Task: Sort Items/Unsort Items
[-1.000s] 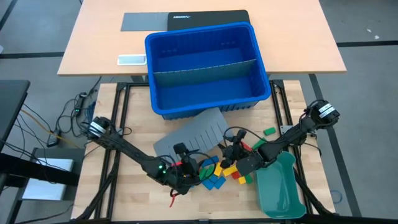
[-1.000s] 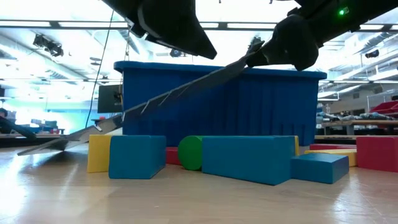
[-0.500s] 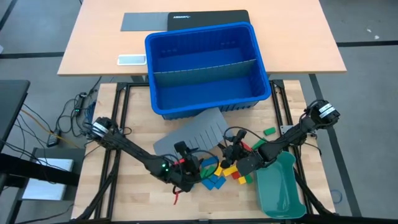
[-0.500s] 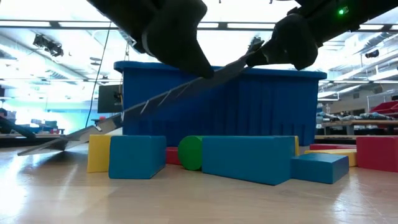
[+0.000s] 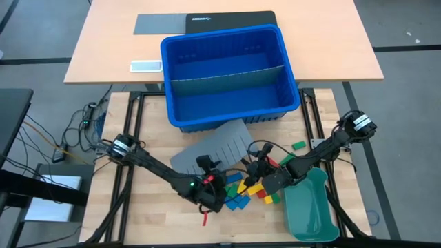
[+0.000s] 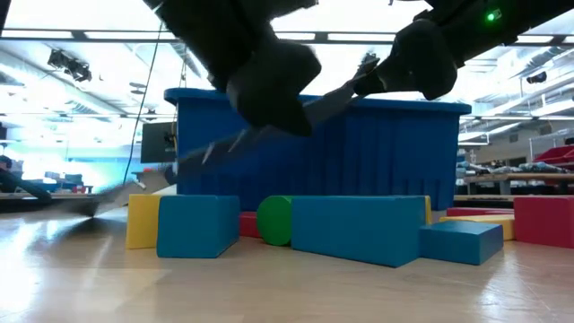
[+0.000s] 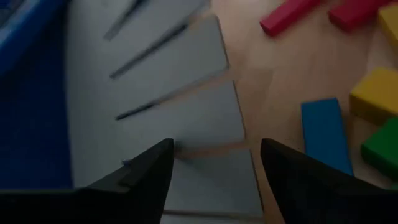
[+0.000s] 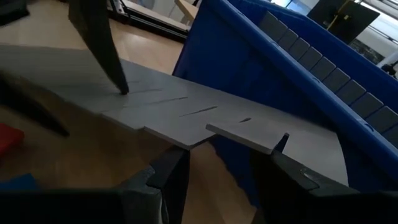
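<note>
Blocks (image 5: 251,191) heaped between divider sheet (image 5: 215,149) and tray (image 5: 311,210); bin (image 5: 227,72) behind.

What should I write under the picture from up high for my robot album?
Two robot arms reach over a pile of toy blocks beside a grey slotted sheet, below a big blue bin, with a green tray nearby.

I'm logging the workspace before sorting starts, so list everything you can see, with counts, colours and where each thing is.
Bin: one, blue, divided in two, far middle, spanning both tables.
Divider sheet: one, grey, slotted, one end held up by the right claw, in front of the bin.
Toy blocks: about fifteen, red, yellow, green and blue, piled on the wooden table between the claws; one green block lies apart.
Tray: one, teal-green, near right.
Laptop: one, black, behind the bin.
Flat pad: one, grey, beside the laptop.
Left claw: open, over the sheet's near edge.
Right claw: at the sheet's right edge.
</note>
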Robot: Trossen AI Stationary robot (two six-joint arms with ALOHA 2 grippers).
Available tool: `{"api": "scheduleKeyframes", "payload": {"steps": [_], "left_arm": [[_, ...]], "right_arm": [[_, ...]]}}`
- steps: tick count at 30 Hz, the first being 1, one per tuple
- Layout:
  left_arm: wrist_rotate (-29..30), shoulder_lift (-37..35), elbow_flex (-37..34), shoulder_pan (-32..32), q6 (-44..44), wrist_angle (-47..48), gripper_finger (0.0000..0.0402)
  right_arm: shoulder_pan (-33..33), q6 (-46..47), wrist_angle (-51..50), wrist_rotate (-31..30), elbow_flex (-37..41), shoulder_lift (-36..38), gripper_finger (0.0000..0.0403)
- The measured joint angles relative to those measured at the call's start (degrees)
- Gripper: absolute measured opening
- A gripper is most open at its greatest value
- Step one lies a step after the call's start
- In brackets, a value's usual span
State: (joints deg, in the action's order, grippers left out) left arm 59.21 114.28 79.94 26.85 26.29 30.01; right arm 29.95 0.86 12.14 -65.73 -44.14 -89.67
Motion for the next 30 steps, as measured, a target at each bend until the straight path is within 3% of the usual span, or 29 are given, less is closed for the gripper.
{"api": "scheduleKeyframes", "payload": {"steps": [5, 12, 20, 30], "left_arm": [[2.0, 0.0, 2.9, 0.0, 2.9, 6.4, 0.0171], [2.6, 0.0, 5.2, 0.0, 2.5, 10.1, 0.0019], [-0.7, 0.0, 10.7, -0.1, 4.4, 18.2, 0.0006], [-2.4, 0.0, 21.3, -0.2, 3.8, 29.2, 0.0002]], "right_arm": [[0.0, 0.0, 0.1, 0.0, 0.0, 0.0, 0.0167], [0.0, 0.0, 0.1, 0.0, 0.0, 0.0, 0.0167], [1.3, 0.0, 1.4, 2.6, 0.0, 0.0, 0.0167], [8.3, -3.1, 10.5, 3.1, 0.0, 0.0, 0.0167]]}}
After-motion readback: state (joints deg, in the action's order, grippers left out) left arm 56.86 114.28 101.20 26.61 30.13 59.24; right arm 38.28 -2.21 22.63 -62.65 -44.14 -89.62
